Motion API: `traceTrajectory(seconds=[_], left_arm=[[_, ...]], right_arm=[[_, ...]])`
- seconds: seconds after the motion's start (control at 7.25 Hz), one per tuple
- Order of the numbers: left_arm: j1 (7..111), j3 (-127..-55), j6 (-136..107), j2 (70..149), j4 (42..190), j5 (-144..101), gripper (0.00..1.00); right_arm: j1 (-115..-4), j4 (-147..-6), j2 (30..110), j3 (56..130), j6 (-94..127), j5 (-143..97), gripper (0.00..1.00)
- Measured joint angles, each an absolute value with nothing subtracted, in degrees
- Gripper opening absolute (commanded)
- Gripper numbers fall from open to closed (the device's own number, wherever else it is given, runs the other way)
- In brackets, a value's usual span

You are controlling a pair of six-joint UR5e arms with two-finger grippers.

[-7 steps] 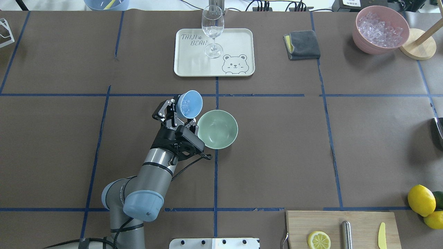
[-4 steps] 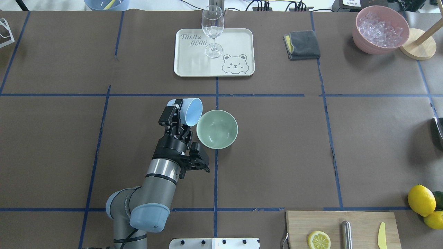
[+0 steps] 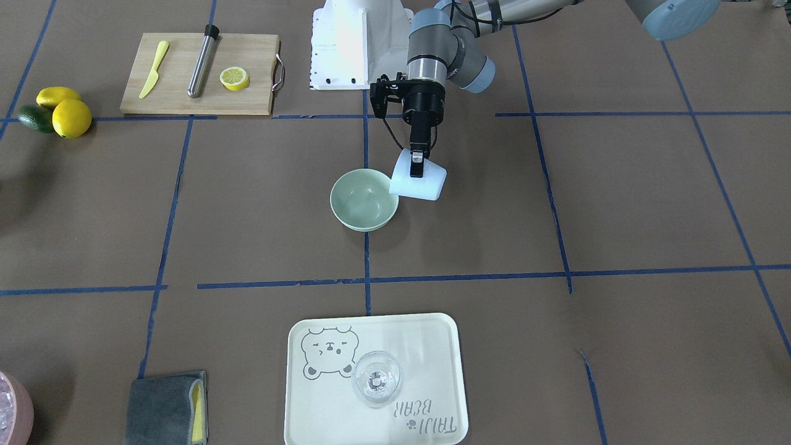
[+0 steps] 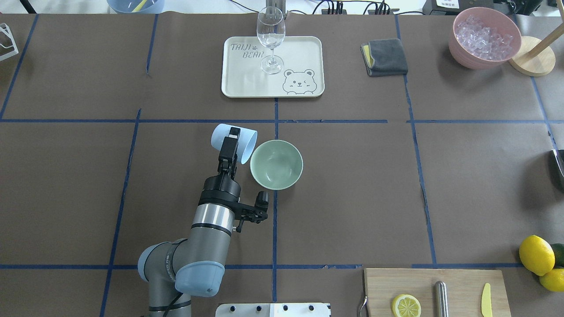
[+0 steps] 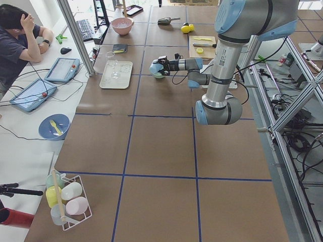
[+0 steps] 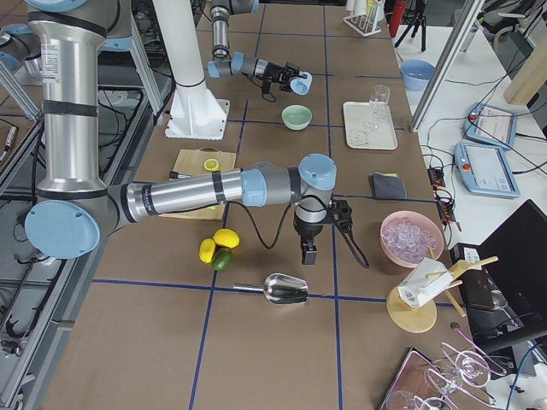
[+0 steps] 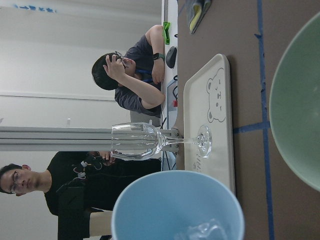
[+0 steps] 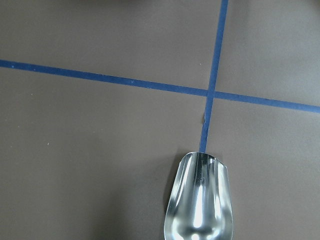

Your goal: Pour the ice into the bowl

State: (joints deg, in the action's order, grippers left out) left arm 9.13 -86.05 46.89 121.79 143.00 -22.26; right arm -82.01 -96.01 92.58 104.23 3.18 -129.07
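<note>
Front-facing view: the left gripper [image 3: 418,168] is clamped on a light blue plastic cup [image 3: 427,186], one finger across its upper wall. The cup hangs tipped on its side, mouth turned to the round pale mint-green bowl [image 3: 355,204] and overlapping that bowl's rim. The bowl stands on the brown paper-covered table [image 3: 556,204].

Overhead: the cup's mouth sits just beside the bowl's left rim; the bowl's inside shows plain green.

Left side view: the grasp on the cup shows again, far off and small.

Right side view: the right gripper [image 6: 306,254] hangs low over the table near a shiny metal scoop [image 6: 286,291]; whether its fingers are spread or closed I cannot tell.

Left wrist camera: the small clear ice cubes [image 7: 202,232] lie inside the cup, on its inner wall. Beyond, a clear wine glass [image 7: 150,142] stands on a cream bear-printed tray [image 7: 212,120].

Right wrist camera: the scoop lies on the table beside crossing blue tape lines [image 8: 212,92].
</note>
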Motion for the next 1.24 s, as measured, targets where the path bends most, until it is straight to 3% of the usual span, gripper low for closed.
traceTrajectory(seconds=[1.24], left_arm=[[8.9,-84.1,61.6,124.1,136.2,-18.2,0.0]], right_arm=[[-83.0,-96.0,92.5,103.4,3.4,-129.1,1.0]])
